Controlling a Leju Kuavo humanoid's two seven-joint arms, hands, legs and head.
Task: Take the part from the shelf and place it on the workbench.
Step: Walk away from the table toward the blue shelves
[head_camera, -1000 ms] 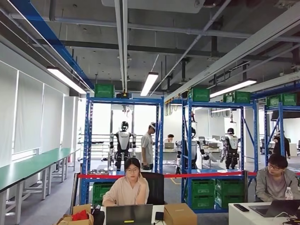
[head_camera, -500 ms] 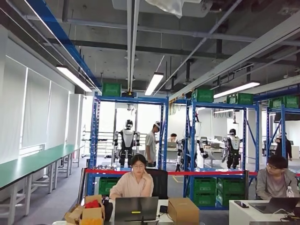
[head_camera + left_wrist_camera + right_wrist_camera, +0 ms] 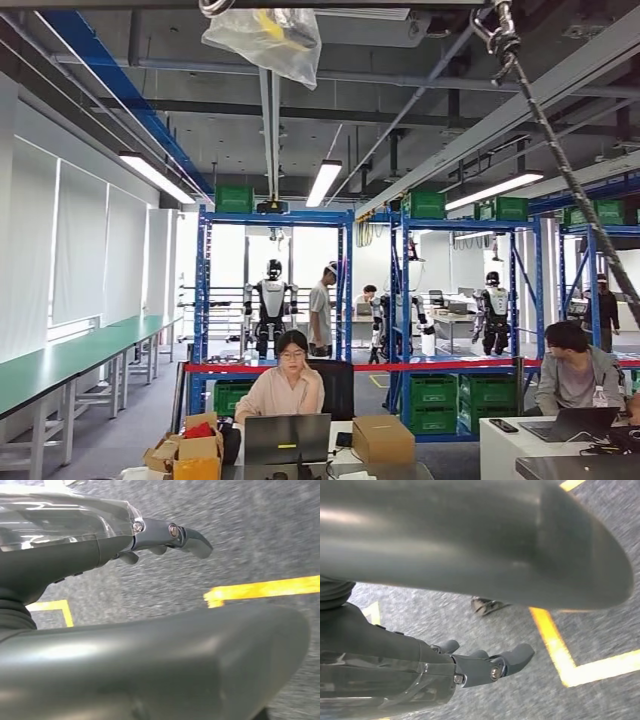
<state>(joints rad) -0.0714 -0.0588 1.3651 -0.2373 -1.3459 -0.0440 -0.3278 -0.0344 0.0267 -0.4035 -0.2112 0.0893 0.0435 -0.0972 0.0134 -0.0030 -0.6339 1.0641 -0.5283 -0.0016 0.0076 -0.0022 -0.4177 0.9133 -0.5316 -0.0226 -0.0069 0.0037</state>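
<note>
Both arms hang at the robot's sides, their wrist views looking down at grey floor crossed by yellow tape. The left hand [image 3: 170,532] and the right hand [image 3: 486,667] each show fingers stretched out and grasping nothing. The blue shelf [image 3: 273,300] stands well ahead across the room, behind a person at a laptop, so the coming move is a walk, not a reach. The part itself is too small to pick out; it probably lies on the low deck behind the red tape [image 3: 362,367]. Neither hand is nearer.
</note>
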